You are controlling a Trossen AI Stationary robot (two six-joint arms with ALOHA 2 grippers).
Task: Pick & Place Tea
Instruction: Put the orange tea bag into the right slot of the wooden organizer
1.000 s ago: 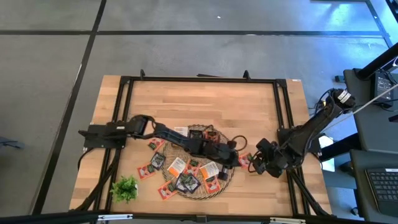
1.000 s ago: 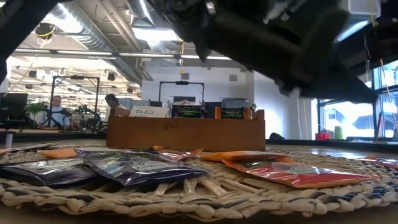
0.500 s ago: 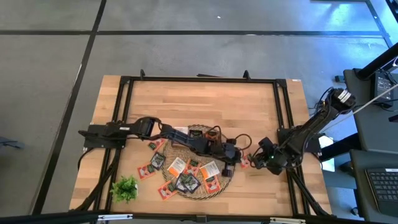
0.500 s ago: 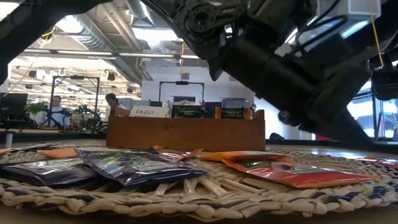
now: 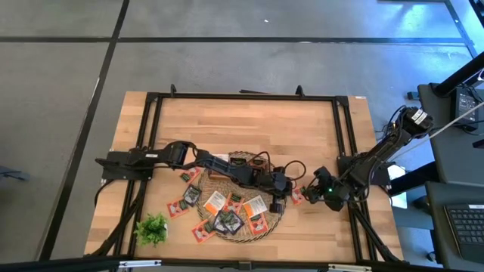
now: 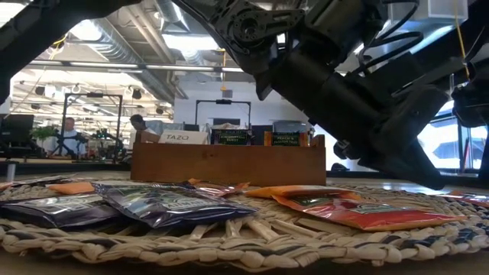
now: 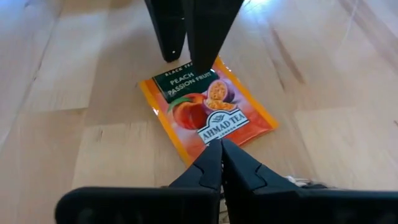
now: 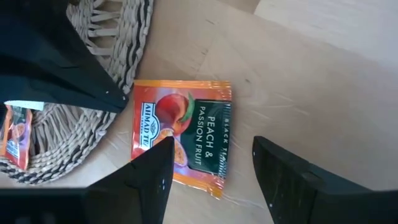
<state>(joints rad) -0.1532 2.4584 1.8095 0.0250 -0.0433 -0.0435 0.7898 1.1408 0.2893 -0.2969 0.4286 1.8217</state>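
An orange peach-passion-fruit tea sachet [image 5: 297,195] [image 7: 208,106] [image 8: 180,130] lies flat on the wood just right of the round wicker mat [image 5: 242,238]. My left gripper [image 5: 280,199] [image 7: 221,146] reaches across the mat, shut and pointing down at the sachet's mat-side edge. My right gripper [image 5: 308,195] [image 8: 212,142] is open and stands over the sachet's opposite end, one finger above it and one beside it. More sachets [image 6: 168,205] lie on the mat. My left gripper's shut fingertips [image 7: 214,155] stand at the sachet's edge nearest the mat [image 7: 198,144], slanting down from the table's left. Whether they touch it, I cannot tell. My right gripper: I cannot tell whether its finger [image 7: 205,37] over the sachet's far edge touches it.
The wooden three-compartment tray [image 6: 229,162] holds upright sachets at the mat's far side. A few sachets [image 5: 184,198] lie on the wood left of the mat. A green plant sprig [image 5: 153,228] sits near the table's near-left corner. People are in the room behind the table.
My left gripper has tipped downward at the mat's right rim, its tips coming down toward the orange sachet. My right gripper has come down, closer to the same sachet. The sachet has stayed in place.
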